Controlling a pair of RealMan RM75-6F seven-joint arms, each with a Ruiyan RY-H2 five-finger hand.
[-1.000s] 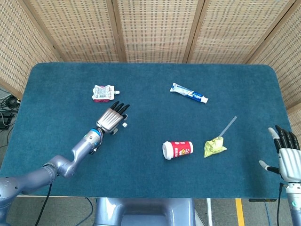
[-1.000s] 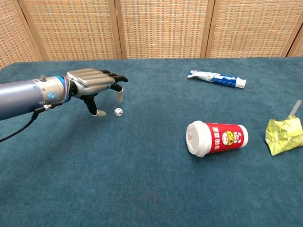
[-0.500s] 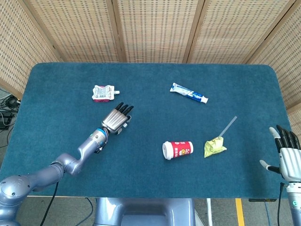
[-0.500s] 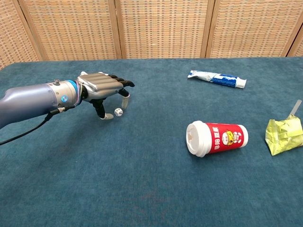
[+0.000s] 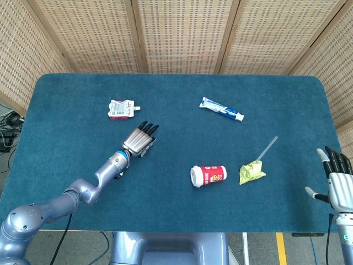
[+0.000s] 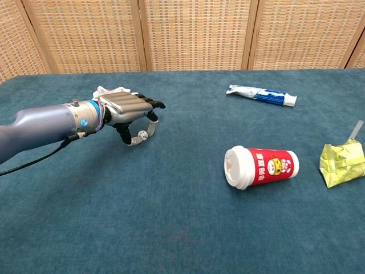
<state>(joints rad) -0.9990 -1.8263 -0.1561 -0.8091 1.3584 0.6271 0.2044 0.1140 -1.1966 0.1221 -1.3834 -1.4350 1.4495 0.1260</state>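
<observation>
My left hand point(image 5: 139, 141) hovers low over the blue table point(image 5: 66, 110), left of centre, palm down with its fingers stretched forward. In the chest view the same left hand point(image 6: 126, 107) has its thumb and one bent finger on either side of a small white die point(image 6: 144, 136) that lies on the cloth. Whether they touch the die I cannot tell. The head view hides the die under the hand. My right hand point(image 5: 336, 185) is at the table's near right corner, fingers spread, holding nothing.
A white and red pouch point(image 5: 122, 108) lies just beyond the left hand. A toothpaste tube point(image 5: 221, 109) is at the back centre. A red paper cup point(image 5: 208, 175) lies on its side, with a crumpled yellow-green packet point(image 5: 251, 171) and its straw to the right.
My left hand has moved forward and to the right and dropped over the die, which now sits between thumb and finger. The right hand has barely shifted.
</observation>
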